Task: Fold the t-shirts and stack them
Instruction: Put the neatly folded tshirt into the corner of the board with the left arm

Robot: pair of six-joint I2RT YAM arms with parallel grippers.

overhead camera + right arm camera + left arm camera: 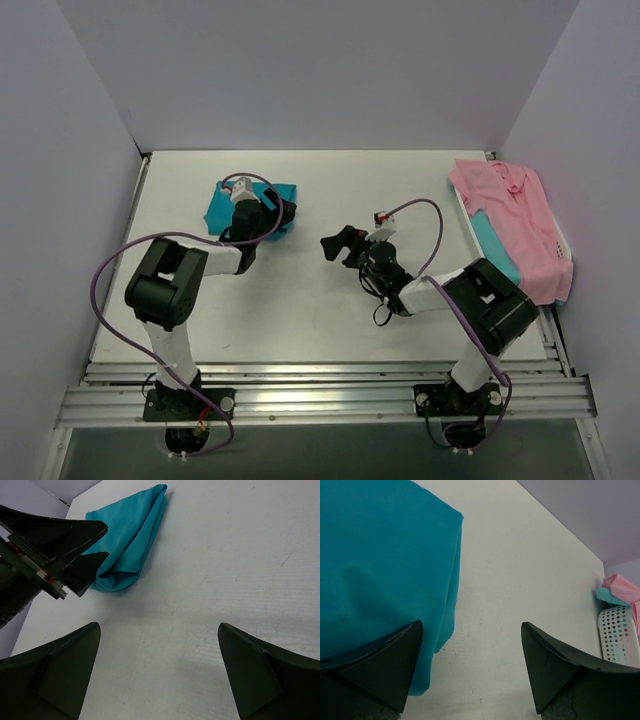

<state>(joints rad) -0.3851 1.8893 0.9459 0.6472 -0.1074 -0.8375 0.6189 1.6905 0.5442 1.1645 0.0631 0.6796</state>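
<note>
Spread black fingers of the left gripper (472, 660) hang over the right edge of the folded teal t-shirt (380, 555), upper left on the table (300, 320). The right gripper (160, 675), equally wide open, hovers over bare centre. At the right edge, a perforated white basket (619, 636) holds a pink collared t-shirt (515, 215) draped over another teal t-shirt (497, 248).

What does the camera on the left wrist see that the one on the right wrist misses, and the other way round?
Only the left wrist view shows the white holed basket at the far right, with a pink t-shirt and teal cloth by it. Only the right wrist view shows the left gripper from outside, open. Both show the folded teal t-shirt lying on the white table.
</note>
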